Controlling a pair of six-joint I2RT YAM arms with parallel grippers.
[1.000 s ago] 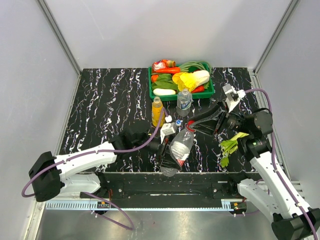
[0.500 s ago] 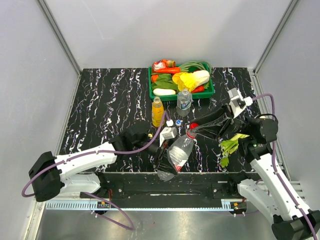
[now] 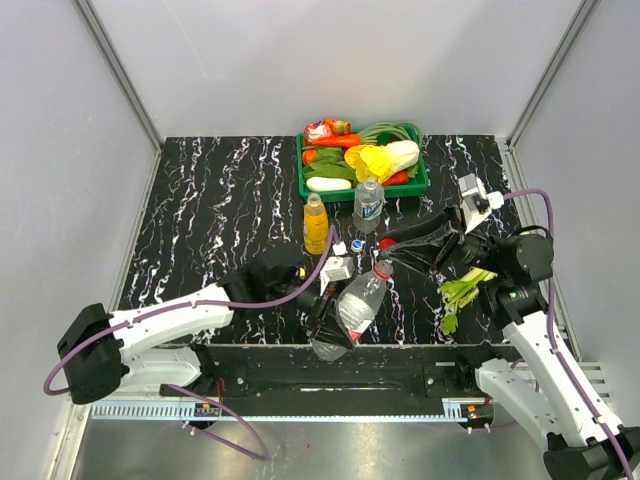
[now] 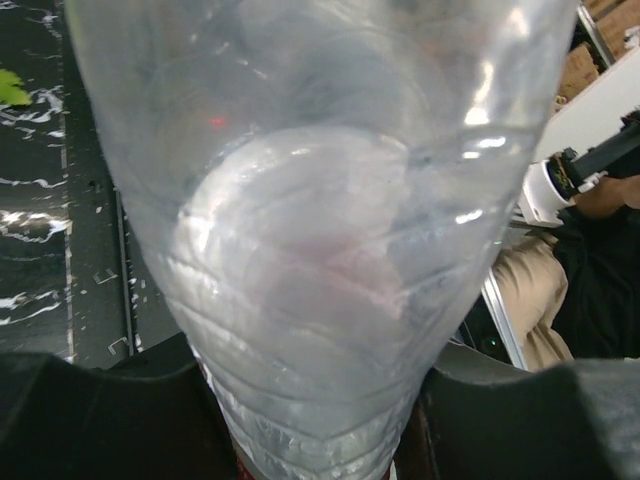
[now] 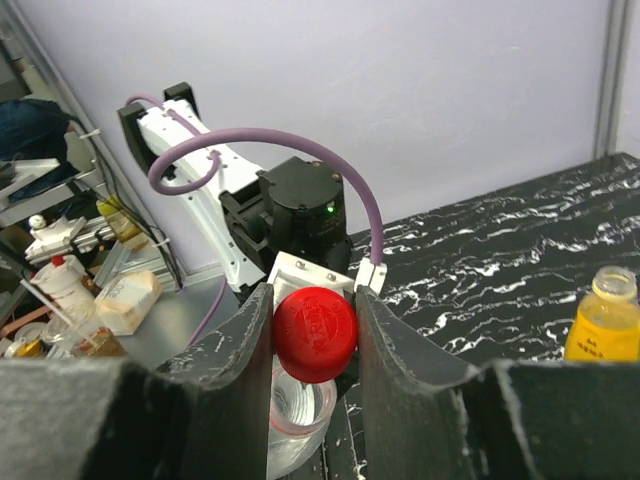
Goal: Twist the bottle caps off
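Note:
My left gripper [image 3: 328, 322] is shut on the lower body of a clear bottle with a red label [image 3: 355, 298], held tilted with its neck pointing up and right. The bottle's body [image 4: 320, 250] fills the left wrist view between the fingers [image 4: 90, 410]. My right gripper [image 5: 315, 335] is shut on the red cap [image 5: 316, 333], which sits just above the bottle's open mouth [image 5: 297, 412], apart from it. From above, the red cap [image 3: 387, 243] hangs beyond the neck. The orange juice bottle [image 3: 315, 224] and the water bottle [image 3: 368, 201] stand upright behind. A blue cap [image 3: 357, 245] lies on the table.
A green tray [image 3: 301, 170] of vegetables stands at the back centre. A leafy green stalk [image 3: 460, 292] lies on the table near the right arm. The held bottle hangs over the table's near edge [image 3: 400, 345].
The red cap has come off the neck: the right gripper has barely moved and holds it just above the bottle's mouth. The left gripper lowered the bottle slightly toward the near edge.

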